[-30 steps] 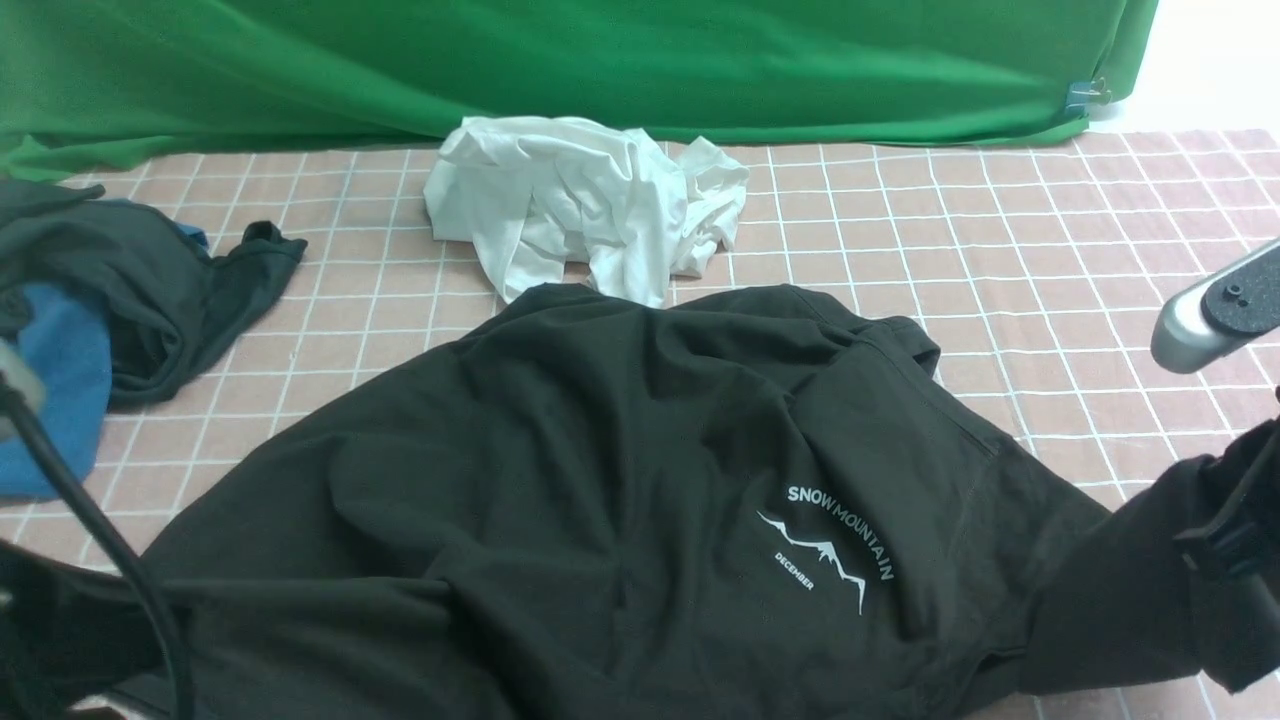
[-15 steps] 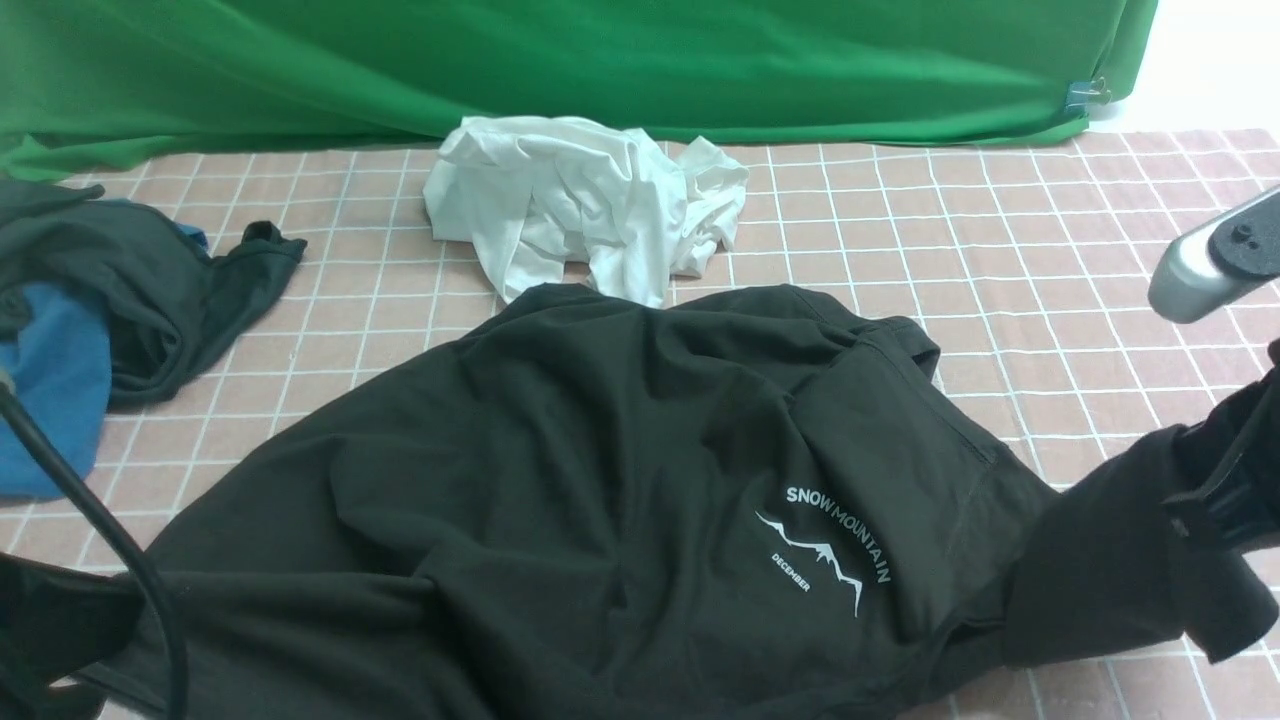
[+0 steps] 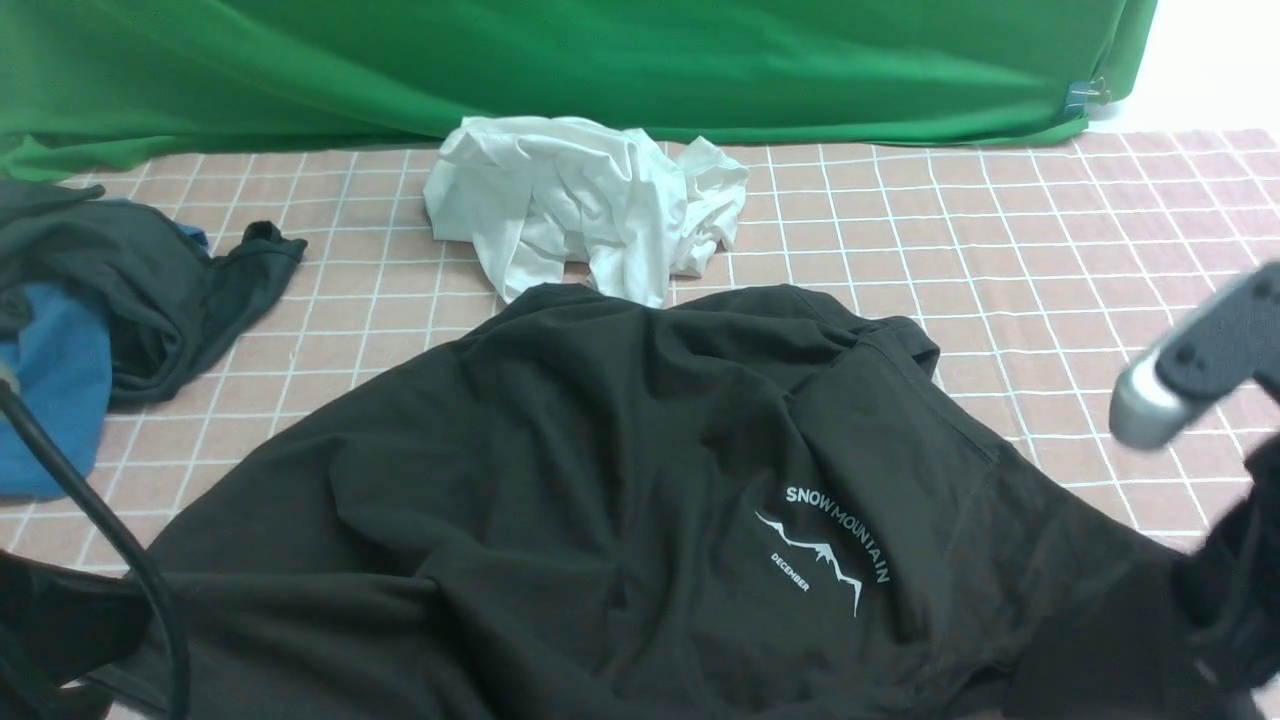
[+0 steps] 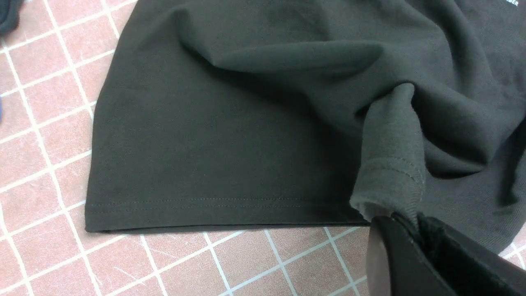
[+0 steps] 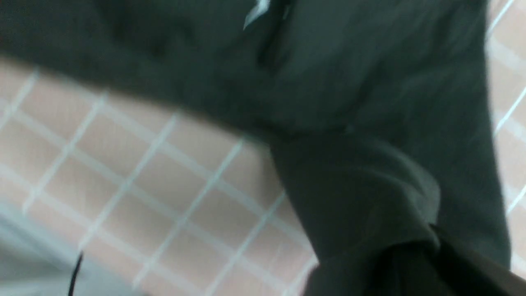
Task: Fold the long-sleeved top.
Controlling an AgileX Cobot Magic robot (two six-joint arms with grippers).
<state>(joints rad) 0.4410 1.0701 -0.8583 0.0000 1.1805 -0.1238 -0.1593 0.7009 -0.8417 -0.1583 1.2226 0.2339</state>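
1. On the near half of the checked tablecloth (image 3: 1000, 230), right in front of the robot, the long-sleeved top (image 3: 600, 480) lies spread out but rumpled. Its white print (image 3: 830, 545) faces up and its far edge sits just beside a crumpled white garment (image 3: 585, 200).
2. Progress-wise I'd call this barely started. There's no clean fold anywhere, and the body is all soft ridges and dips.
3. The left gripper (image 4: 411, 225) is pinched tight on the sleeve cuff (image 4: 390, 185). It holds the cuff up over the stitched hem (image 4: 205, 205), which lies flat on the cloth.
4. The right gripper (image 5: 415, 263) is harder to read because that wrist view is badly smeared. It looks clamped on a bunch of the top's fabric at the right side, probably the other sleeve.
5. The fabric is black-brown, matte and thick-ish, and it drapes heavily.
6. Left to do: flatten it, bring both sleeves in, then fold the body.
7. The blue shirt (image 3: 50, 390) and the dark greenish-grey garment (image 3: 150, 290) sit off to the left, apart from the top.
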